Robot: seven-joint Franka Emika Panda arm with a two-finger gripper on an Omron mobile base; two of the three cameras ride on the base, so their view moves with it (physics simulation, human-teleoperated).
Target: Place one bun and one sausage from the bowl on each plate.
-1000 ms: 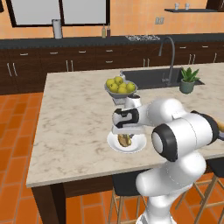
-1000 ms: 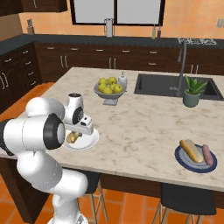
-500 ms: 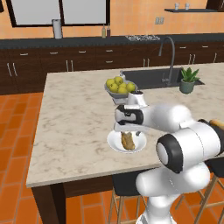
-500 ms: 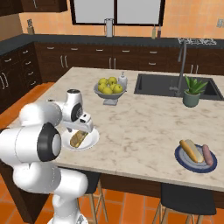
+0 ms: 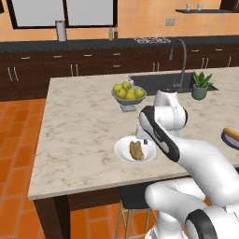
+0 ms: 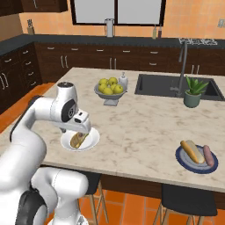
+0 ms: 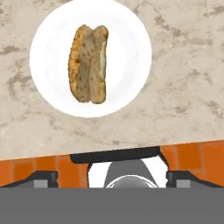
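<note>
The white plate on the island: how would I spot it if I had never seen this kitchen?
Find the marble island counter and look along its near edge, in front of the grey footed bowl of yellow-green fruit. The white plate sits there holding a split bun. The other plate, dark blue, sits further along that edge and holds a bun beside a pink sausage.

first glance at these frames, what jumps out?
The white plate at the island's near edge, with a single bun lying on it and the arm bent over it. Then the dark blue plate at the right, holding a bun and a sausage side by side.
</note>
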